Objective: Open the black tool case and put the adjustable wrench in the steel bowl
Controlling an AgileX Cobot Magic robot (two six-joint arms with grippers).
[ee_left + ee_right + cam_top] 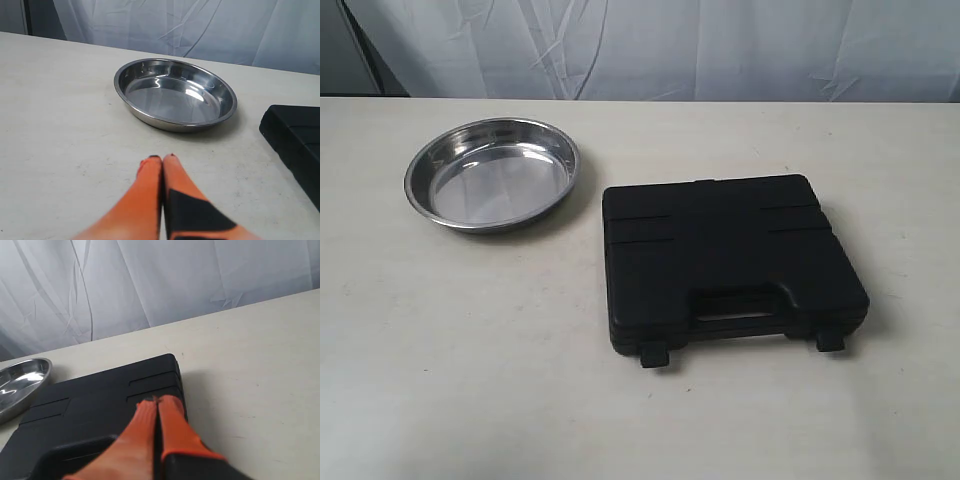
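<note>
Farthest left, the left gripper (162, 159) had its orange fingers (149, 192) pressed together with nothing between them, poised over the pale table (470, 350) and stopping short of the steel bowl (495, 185). The shallow, shiny bowl sat empty at the table's left rear, its rolled rim catching the light. A strip of bare tabletop separated it from the black tool case (730, 250), which lay flat right of centre with its lid down, its contents hidden. The case's handle slot (735, 312) and two clasps (655, 355) (830, 341) faced the near edge. The right gripper (156, 401) was likewise closed on nothing, its tips over the lid near a rear corner; they were not touching the plastic. A creased white curtain (670, 45) hung behind the table.
</note>
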